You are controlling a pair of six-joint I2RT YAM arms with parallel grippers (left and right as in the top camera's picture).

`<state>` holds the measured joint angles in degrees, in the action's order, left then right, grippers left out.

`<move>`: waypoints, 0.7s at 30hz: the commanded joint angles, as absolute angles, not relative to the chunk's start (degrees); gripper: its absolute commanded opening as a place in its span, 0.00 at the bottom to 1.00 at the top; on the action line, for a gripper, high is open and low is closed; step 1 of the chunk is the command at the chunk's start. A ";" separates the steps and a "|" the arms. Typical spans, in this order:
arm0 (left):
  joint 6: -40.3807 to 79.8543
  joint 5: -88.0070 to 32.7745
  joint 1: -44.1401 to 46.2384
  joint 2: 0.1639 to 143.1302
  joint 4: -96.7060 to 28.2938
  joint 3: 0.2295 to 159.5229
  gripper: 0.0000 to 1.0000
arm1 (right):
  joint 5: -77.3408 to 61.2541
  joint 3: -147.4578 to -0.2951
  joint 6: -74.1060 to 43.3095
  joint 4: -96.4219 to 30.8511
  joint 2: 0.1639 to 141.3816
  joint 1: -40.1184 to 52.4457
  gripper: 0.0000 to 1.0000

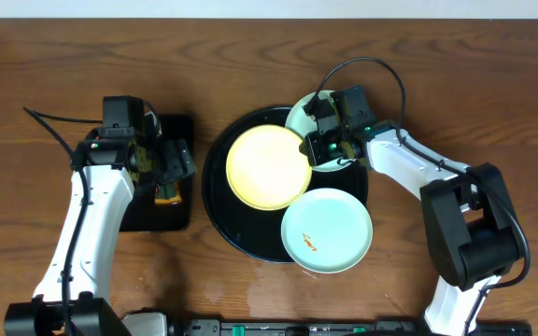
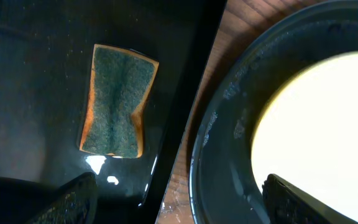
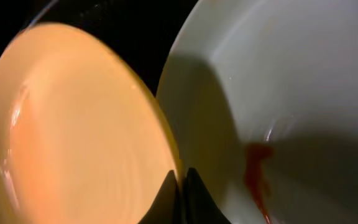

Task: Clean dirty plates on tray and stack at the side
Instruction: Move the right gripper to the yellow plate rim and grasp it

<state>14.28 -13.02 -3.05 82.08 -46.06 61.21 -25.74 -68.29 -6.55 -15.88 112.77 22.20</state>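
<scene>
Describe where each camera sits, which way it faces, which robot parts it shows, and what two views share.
Overhead: above the table, looking down at the round tray and three plates; both arms show.
Left wrist: on the left arm, looking down at a sponge on the rectangular tray; the open left gripper shows.
Right wrist: low, close to the yellow plate and a smeared mint plate; right gripper closed on the yellow rim.
Shared: all three show the yellow plate.

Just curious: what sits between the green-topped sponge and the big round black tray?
The rectangular black tray's rim and a strip of bare wooden table, shown in the left wrist view.
</scene>
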 commanded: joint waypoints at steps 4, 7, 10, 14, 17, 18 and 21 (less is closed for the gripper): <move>13.54 -13.06 -3.20 81.93 -46.17 62.87 0.86 | -25.71 -69.12 -7.22 -16.23 111.92 21.69 0.01; 13.54 -13.06 -3.20 81.93 -46.17 62.87 0.86 | -22.46 -69.38 -7.25 -16.93 108.90 21.89 0.01; 13.54 -13.04 -3.20 81.93 -46.19 62.87 0.86 | -17.61 -69.38 -7.20 -18.28 104.99 22.65 0.01; 13.54 -13.06 -3.20 81.93 -46.17 62.87 0.86 | -6.50 -69.38 -6.52 -20.86 98.87 25.54 0.01; 13.54 -13.06 -3.20 81.93 -46.17 62.87 0.86 | 1.96 -69.38 -5.45 -22.22 95.79 28.40 0.01; 13.54 -13.04 -3.20 81.93 -46.17 62.87 0.86 | 5.02 -69.38 -5.45 -22.70 94.96 29.52 0.01; 13.54 -13.06 -3.20 81.93 -46.19 62.87 0.86 | 16.91 -69.38 -5.39 -23.62 92.95 33.69 0.01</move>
<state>14.28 -13.02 -3.07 82.08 -46.06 61.21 2.28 -68.51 -6.07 -23.09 94.43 30.61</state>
